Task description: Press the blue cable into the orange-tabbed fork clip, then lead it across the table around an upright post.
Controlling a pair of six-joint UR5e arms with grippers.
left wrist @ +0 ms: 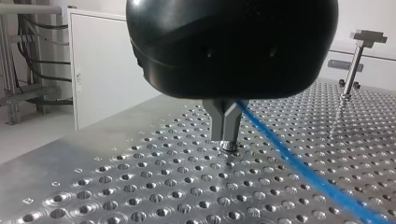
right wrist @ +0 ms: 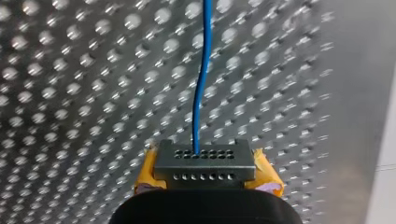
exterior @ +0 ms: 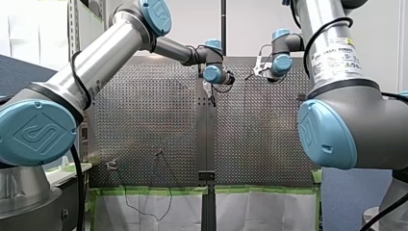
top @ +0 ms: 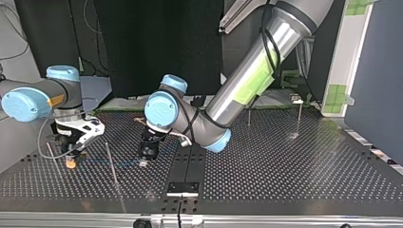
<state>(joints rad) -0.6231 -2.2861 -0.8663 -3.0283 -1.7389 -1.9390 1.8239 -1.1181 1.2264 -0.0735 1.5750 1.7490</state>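
You have my left gripper (left wrist: 228,141) pinched shut on the blue cable (left wrist: 299,170) at the centre of the left wrist view, metal tips down at the perforated table (left wrist: 140,186). My right gripper (top: 71,153), at the top view's left, is closed on the cable just above the orange-tabbed fork clip (top: 71,163). Between them a thin upright post (top: 110,159) crosses the straight, slender, bright-blue line, on which side you cannot tell, and two more posts (top: 299,118) stand at the upper right.
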